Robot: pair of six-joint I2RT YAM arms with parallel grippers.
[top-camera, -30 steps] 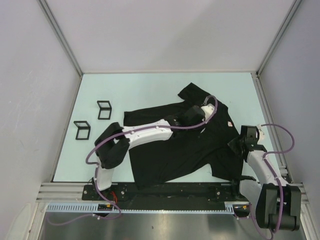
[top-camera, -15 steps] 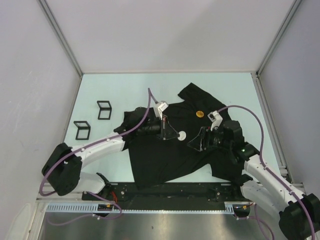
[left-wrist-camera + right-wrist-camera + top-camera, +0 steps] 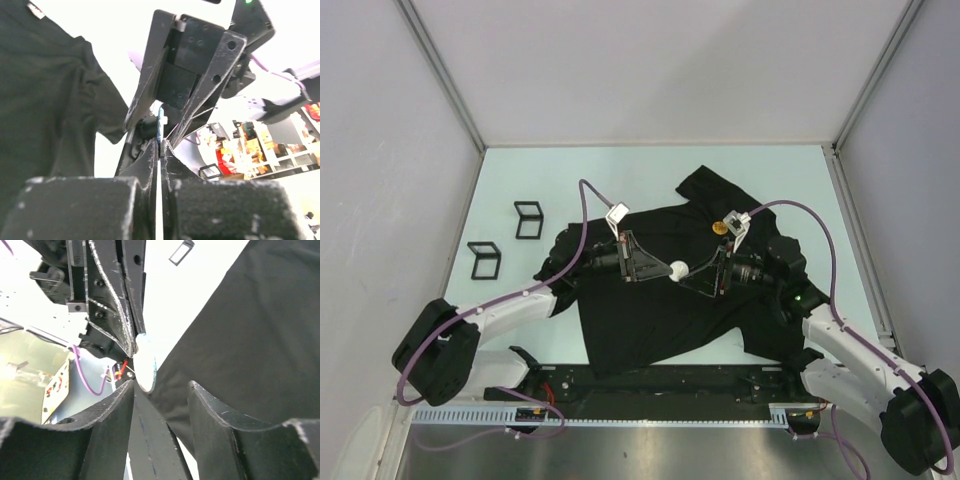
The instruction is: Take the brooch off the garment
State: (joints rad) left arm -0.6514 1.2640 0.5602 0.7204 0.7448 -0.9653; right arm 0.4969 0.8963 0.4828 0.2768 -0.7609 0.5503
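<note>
The left hand (image 3: pixel 661 270) is pinching shut. The right hand (image 3: pixel 694 283) is facing it tip to tip, jaws gaping, both arms reaching inward.

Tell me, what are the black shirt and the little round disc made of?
The shirt looks like soft, matte cloth: it lies in folds and wrinkles. The round disc looks hard and smooth, white with a bluish rim. It may be plastic or painted metal; the look leaves that open.

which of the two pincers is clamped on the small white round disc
The left pincer: its jaws are shut on the small white round disc, while the right pincer stands open facing it.
</note>
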